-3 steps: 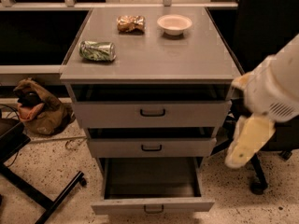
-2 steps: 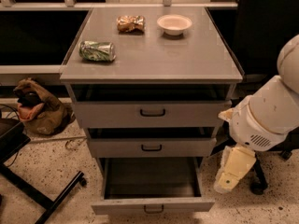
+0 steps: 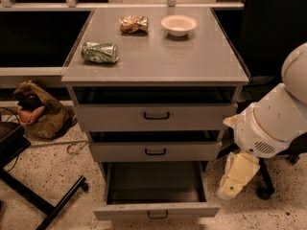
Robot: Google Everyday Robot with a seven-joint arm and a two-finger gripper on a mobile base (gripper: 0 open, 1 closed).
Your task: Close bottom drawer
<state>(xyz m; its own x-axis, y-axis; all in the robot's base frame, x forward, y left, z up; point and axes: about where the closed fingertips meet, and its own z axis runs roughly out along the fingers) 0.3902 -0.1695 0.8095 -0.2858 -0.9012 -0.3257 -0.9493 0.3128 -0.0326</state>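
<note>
The bottom drawer of the grey cabinet is pulled far out. Its dark-grey inside shows and its small dark loop handle faces me at the lower edge of the view. The middle drawer and the top drawer above it stand slightly out. My white arm comes in from the right. The gripper hangs down beside the cabinet's right side, level with the bottom drawer and just right of its right wall, touching nothing.
On the cabinet top lie a green can on its side, a crumpled snack bag and a white bowl. A brown bag sits on the floor at left, a black chair base at lower left, another chair's wheels at right.
My arm has swung down and to the left, bringing the gripper lower beside the cabinet's right side. The drawers have not moved.
</note>
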